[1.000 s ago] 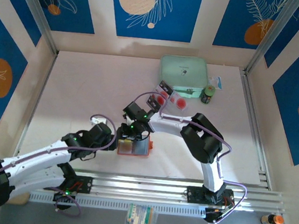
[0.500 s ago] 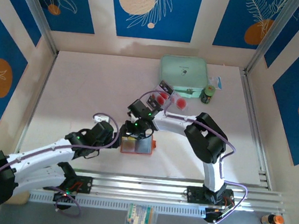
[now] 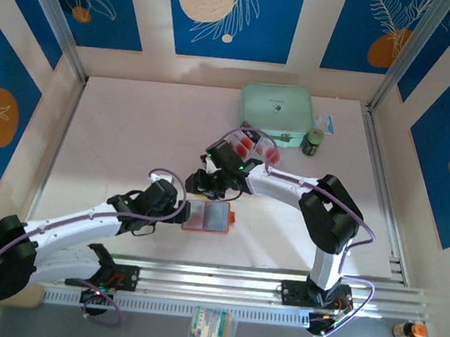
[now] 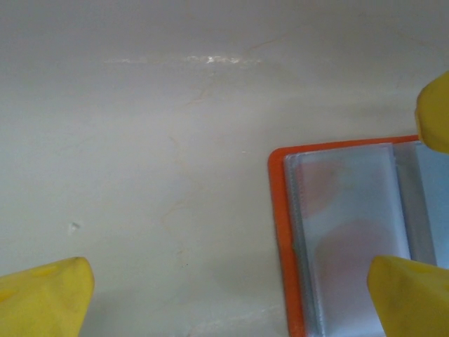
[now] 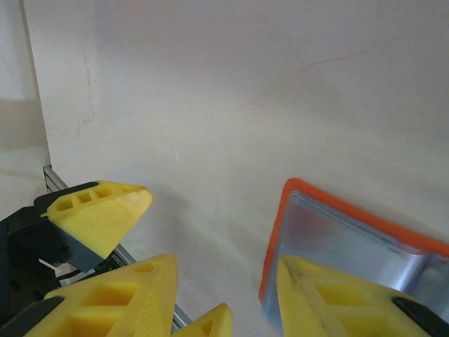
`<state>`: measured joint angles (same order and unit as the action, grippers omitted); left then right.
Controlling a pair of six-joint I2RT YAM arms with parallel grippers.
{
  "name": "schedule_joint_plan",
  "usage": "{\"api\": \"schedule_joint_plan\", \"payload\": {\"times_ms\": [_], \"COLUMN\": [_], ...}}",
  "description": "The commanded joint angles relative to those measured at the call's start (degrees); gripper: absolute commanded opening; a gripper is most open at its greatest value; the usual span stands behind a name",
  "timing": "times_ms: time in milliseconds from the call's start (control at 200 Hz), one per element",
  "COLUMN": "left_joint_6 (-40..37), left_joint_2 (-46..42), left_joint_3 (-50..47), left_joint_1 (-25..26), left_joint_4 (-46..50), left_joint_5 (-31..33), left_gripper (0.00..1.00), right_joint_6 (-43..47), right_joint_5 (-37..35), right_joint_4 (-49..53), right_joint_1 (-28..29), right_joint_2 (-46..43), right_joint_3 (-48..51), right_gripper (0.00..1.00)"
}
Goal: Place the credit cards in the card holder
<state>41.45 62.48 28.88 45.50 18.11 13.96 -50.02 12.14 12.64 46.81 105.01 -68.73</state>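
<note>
The left gripper point(image 3: 176, 212) is low over the table point(image 3: 130, 141); its fingers are wide open and hold nothing; the orange card holder point(image 3: 208, 216) lies open and flat just to its right; the right gripper point(image 3: 206, 184) hangs just behind the holder, fingers partly apart with nothing between them; the credit cards point(image 3: 253, 147), with red dots, lie farther back, near the green case point(image 3: 276, 109).

orange card holder point(image 3: 207, 216) lies open flat; red-dotted credit cards point(image 3: 269, 152) sit well behind.
</note>
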Motion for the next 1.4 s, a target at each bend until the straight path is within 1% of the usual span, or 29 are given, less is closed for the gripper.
{"api": "schedule_joint_plan", "payload": {"times_ms": [0,240,465,595,690,810,1000,1395], "left_joint_6": [-1.22,-1.28,-1.33,-1.19,-1.14,-0.84,-0.48,-0.65], "left_joint_2": [2.05,9.02,14.67,16.52,17.3,18.02,18.64,16.94], "left_joint_3": [2.26,4.85,6.53,6.43,6.33,5.9,5.66,6.29], "left_joint_1": [0.23,0.26,0.34,0.38,0.38,0.34,0.33,0.37], "left_joint_4": [-2.55,-5.49,-6.26,-5.71,-5.09,-4.86,-3.96,-2.19], "left_joint_5": [-1.55,-2.18,-1.93,-0.64,0.38,1.03,1.88,2.56], "left_gripper": [1.0,1.0,1.0,1.0,1.0,1.0,1.0,1.0], "right_joint_6": [-0.26,2.8,7.85,11.6,15.52,20.65,26.23,35.97], "right_joint_5": [1.48,1.31,0.71,-0.04,-1.81,-5.52,-9.1,-19.16], "right_joint_4": [0.16,3.63,8.83,12.37,16.46,21.2,25.37,33.35], "right_joint_1": [-1.05,-3.85,-8.63,-11.95,-13.96,-15.63,-16.96,-15.91], "right_joint_2": [-2.03,-5.75,-10.52,-11.86,-11.68,-10.25,-5.42,6.81], "right_joint_3": [1.55,3.24,4.22,3.05,-0.06,-4.96,-12.12,-28.41], "right_gripper": [0.42,0.41,0.41,0.41,0.41,0.41,0.39,0.33]}}
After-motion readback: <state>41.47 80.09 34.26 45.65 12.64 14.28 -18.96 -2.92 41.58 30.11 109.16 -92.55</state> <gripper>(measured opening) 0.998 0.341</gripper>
